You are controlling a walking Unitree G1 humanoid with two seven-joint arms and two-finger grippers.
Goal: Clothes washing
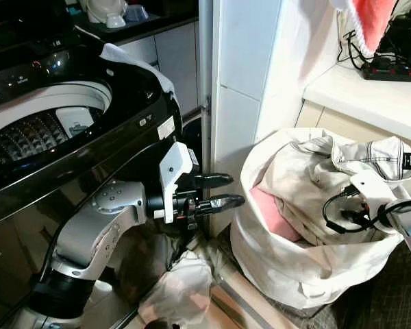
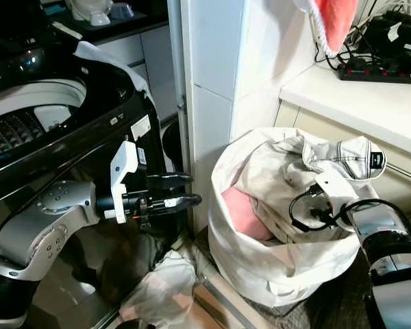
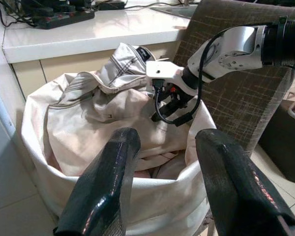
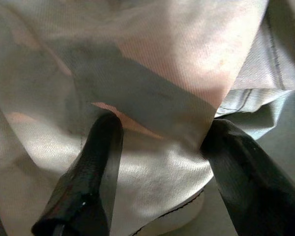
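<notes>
A white laundry bag (image 1: 294, 271) stands on the floor to the right of the washing machine (image 1: 144, 123), whose drum (image 1: 34, 130) is open. Beige clothes (image 1: 294, 178), a pink garment (image 1: 274, 218) and a striped white piece (image 1: 377, 154) fill the bag. My right gripper (image 4: 164, 125) reaches down into the bag from the right. It is open, with its fingers pressed into the beige cloth and a fold lying between them. My left gripper (image 1: 222, 190) hangs open and holds nothing, in the gap between the machine's front and the bag, pointing at the bag.
A white cloth (image 1: 178, 288) lies crumpled on the floor below my left arm. Another white cloth (image 1: 133, 58) drapes over the machine's back corner. A white wall pillar (image 1: 243, 75) rises behind the gap. The counter (image 1: 370, 96) at right carries a power strip (image 1: 394, 68).
</notes>
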